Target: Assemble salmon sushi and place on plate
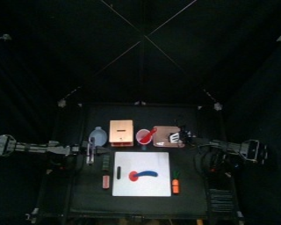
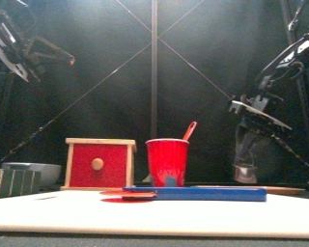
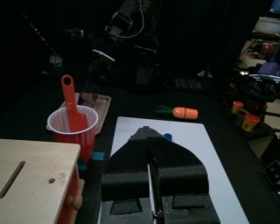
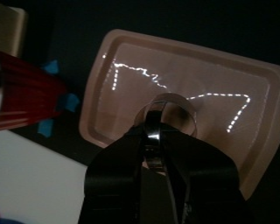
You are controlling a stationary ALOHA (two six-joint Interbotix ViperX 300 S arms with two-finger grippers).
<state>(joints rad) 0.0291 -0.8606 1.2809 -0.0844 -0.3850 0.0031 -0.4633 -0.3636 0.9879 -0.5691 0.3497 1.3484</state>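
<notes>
A red plate [image 1: 136,175] and a long blue piece [image 1: 147,177] lie on the white board [image 1: 154,189]. They also show low in the front view, the plate [image 2: 128,195] and the blue piece [image 2: 209,193]. An orange carrot [image 1: 176,185] lies at the board's right edge and shows in the left wrist view [image 3: 184,113]. My right gripper [image 4: 156,133] is shut, its tips over a pale round lump [image 4: 171,107] in the beige tray [image 4: 230,83]. My left gripper [image 3: 157,144] is shut and empty, above the board's left side.
A wooden box [image 1: 120,134], a red cup [image 1: 143,136] with a red spoon [image 3: 67,92] and a clear container [image 1: 98,137] stand in a row behind the board. A pinkish-red block lies left of the board. Black curtains close in all around.
</notes>
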